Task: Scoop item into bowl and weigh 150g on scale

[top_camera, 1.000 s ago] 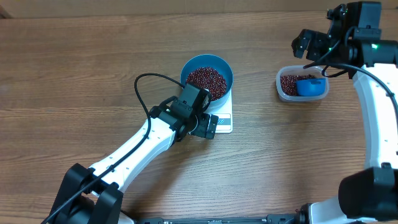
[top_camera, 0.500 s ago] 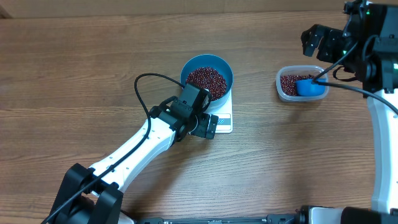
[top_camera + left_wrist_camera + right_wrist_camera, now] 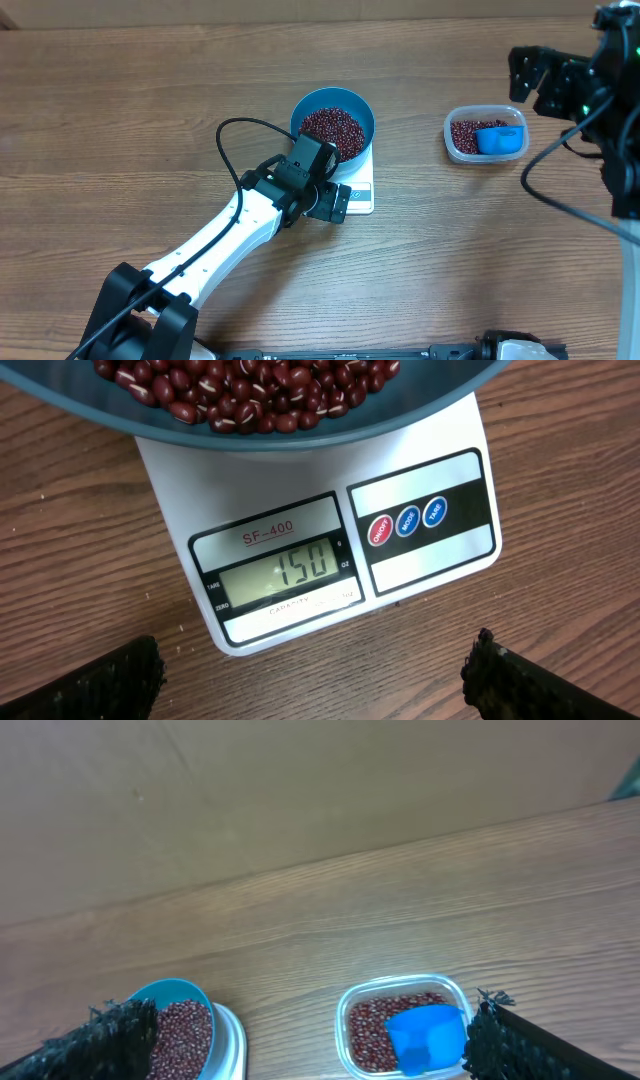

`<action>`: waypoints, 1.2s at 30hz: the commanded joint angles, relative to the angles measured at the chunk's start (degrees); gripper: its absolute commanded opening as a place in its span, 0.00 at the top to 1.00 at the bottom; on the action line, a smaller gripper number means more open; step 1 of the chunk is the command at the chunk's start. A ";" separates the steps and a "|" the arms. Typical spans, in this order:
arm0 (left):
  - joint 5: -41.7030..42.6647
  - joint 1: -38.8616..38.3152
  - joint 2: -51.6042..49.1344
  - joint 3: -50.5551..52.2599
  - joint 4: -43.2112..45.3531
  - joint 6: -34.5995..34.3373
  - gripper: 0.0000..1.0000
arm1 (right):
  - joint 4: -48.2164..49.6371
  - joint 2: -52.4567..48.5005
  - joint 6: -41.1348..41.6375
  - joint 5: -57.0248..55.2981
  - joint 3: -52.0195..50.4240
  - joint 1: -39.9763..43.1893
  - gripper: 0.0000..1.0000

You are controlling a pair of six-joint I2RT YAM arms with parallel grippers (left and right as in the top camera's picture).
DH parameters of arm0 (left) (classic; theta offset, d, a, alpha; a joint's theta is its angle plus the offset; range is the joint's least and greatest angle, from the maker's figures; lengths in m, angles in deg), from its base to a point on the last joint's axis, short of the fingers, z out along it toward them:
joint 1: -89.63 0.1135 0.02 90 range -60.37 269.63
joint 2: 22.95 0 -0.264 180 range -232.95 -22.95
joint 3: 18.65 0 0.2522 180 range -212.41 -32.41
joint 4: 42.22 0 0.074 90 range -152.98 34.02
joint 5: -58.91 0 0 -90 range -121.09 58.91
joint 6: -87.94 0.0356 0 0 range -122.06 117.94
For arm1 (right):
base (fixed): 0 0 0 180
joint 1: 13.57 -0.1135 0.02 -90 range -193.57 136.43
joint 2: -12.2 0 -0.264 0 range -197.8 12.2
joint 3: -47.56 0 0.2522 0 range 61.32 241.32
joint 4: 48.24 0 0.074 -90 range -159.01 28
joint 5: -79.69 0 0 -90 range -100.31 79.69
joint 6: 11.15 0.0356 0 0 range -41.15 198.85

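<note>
With the beans [image 3: 331,128] in the bowl [image 3: 352,103] on the scale [image 3: 330,550] at tabletop centre showing 150, left claw [image 3: 315,695] wide at its 7 o'clock, right claw [image 3: 528,72] wide at 2 o'clock, any nudge could upset the reading.

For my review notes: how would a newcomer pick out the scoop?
On the table, look right of the white scale at the centre. A clear plastic tub of beans sits there; the scoop lies inside it, small and blue, unlike the round blue bowl on the scale.
</note>
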 commanded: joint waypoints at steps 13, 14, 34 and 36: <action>0.04 -0.28 -0.07 0.09 0.22 1.09 0.00 | -21.86 4.28 -0.26 -5.42 -0.20 0.09 0.00; 0.04 -0.28 -0.07 0.09 0.22 1.09 0.01 | -22.80 4.28 -0.26 -5.40 -0.52 0.09 0.00; 0.04 -0.28 -0.07 0.09 0.22 1.09 0.00 | 2.80 15.21 -0.20 2.54 -39.67 0.07 0.00; 0.04 -0.28 -0.07 0.09 0.22 1.09 0.00 | 10.99 17.53 -0.22 4.68 -47.78 0.07 0.00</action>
